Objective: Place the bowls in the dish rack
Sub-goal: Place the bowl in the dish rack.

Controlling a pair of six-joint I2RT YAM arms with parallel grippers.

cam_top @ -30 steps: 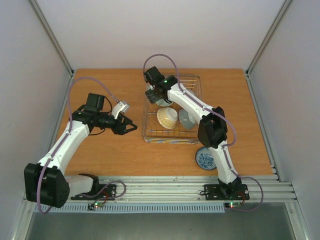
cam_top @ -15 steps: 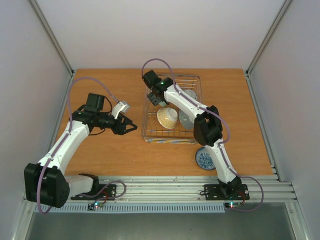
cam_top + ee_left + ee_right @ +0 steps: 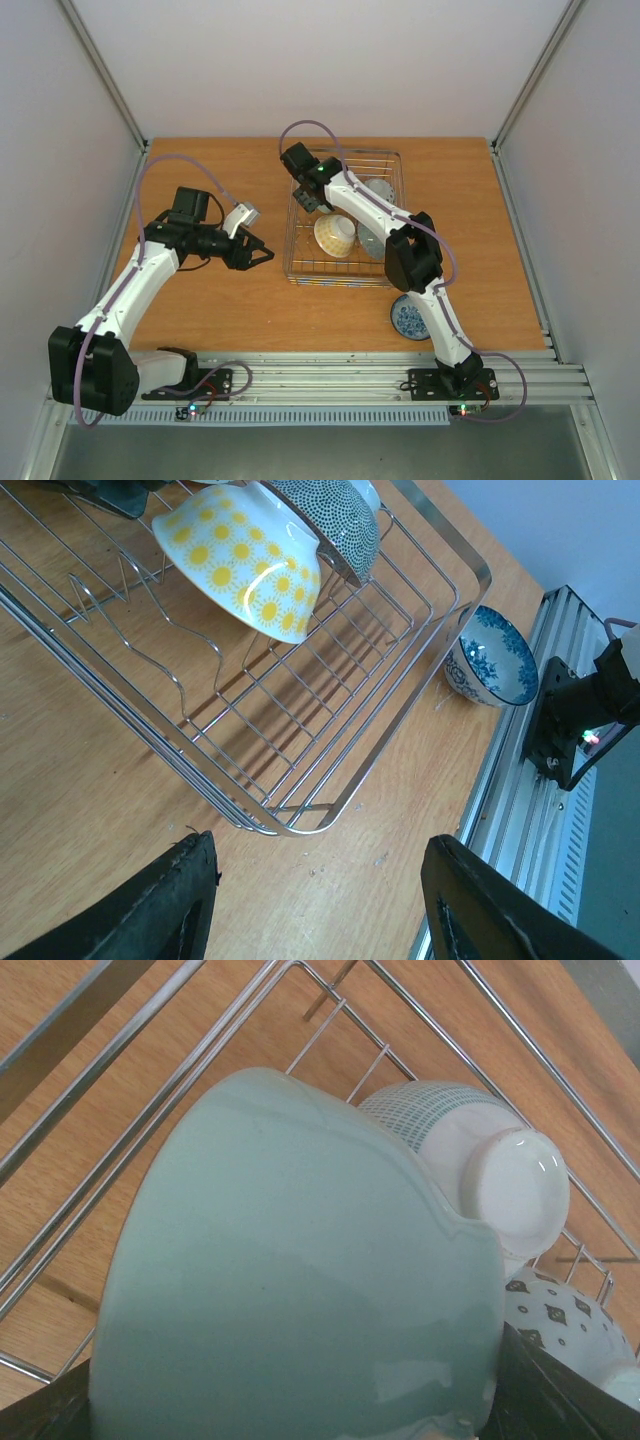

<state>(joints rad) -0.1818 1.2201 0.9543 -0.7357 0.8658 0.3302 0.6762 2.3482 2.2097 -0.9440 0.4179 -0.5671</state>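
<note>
**Fingers (image 3: 560, 1405) clamp a celadon bowl (image 3: 300, 1270) at the dish rack's (image 3: 340, 279) far-left corner**

The right fingers are closed against the pale celadon bowl, which hangs tipped on its side low inside the dish rack. The left fingers (image 3: 165, 905) are spread wide with nothing between them, over the desk (image 3: 200, 180) just left of the rack's near-left corner.

The likeliest trouble is a knock. A grid-patterned bowl (image 3: 440, 1125) lies right beside the celadon bowl, and whether the 2 touch cannot be told. If the bowl is let go before its rim settles between the tines, it could flop flat or strike that neighbour. The glaze looks slick, so a light pinch may also slip.

In the rack's near half, a yellow-flowered bowl (image 3: 245, 565) leans against a dotted bowl (image 3: 330, 525). 1 blue-patterned bowl (image 3: 490, 660) sits on the desk outside the rack's near-right corner, not yet loaded. The right arm (image 3: 375, 210) stretches across the rack above the leaning pair, so it has to come back clear of them. The rack itself stands between the left fingers and the blue-patterned bowl.
</note>
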